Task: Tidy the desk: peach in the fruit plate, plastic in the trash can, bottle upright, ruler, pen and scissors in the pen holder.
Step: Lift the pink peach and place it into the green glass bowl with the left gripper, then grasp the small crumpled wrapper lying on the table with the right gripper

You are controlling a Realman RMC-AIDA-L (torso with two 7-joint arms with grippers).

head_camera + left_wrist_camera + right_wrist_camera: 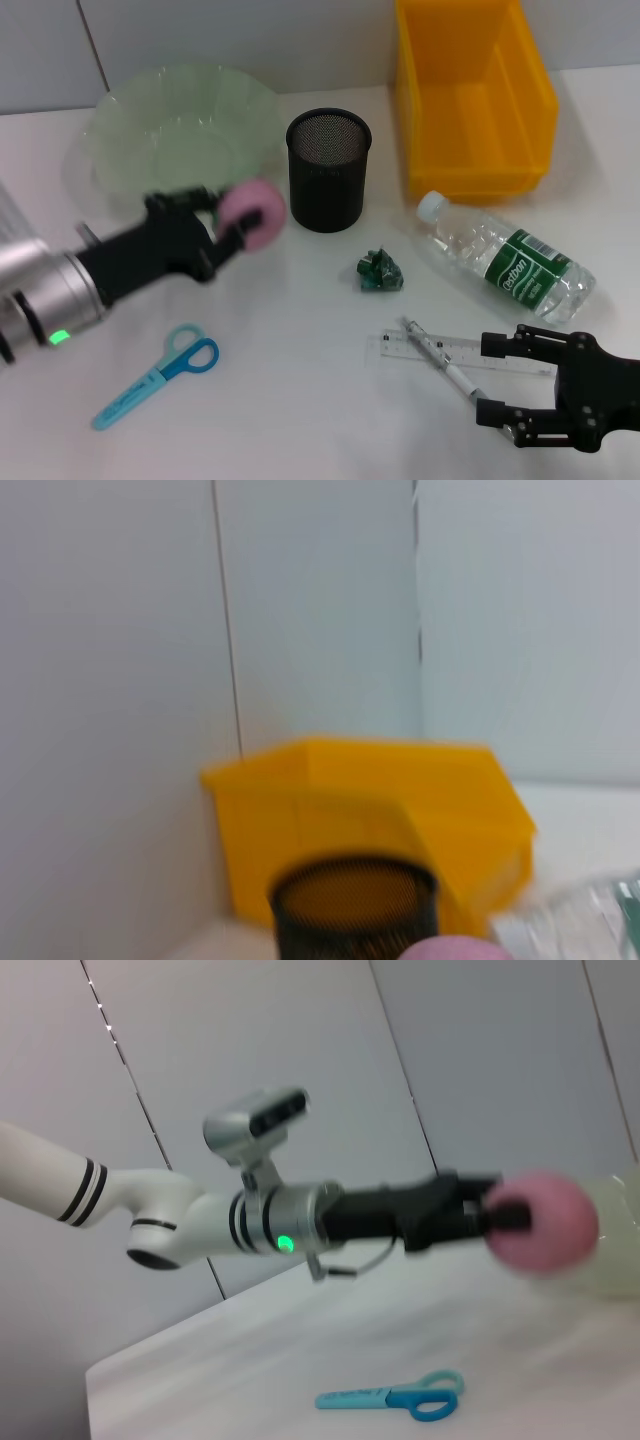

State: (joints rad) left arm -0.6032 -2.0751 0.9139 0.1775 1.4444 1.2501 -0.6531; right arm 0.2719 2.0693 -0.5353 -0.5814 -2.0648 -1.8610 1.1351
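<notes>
My left gripper [232, 228] is clenched on the round pink peach [254, 214], held off the table just short of the pale green glass fruit plate [130, 140] beyond it. My right gripper [497, 378] waits spread wide, the clear plastic ruler [410, 350] just ahead of its fingertips.

The left arm [200, 1222], white with black bands and a green light near its wrist, reaches across above the tabletop [300, 1360]. Its black left tool [505, 1218] is clamped on a pink peach [545, 1222] held clear of the surface. Blue scissors [395, 1398] lie flat below.
</notes>
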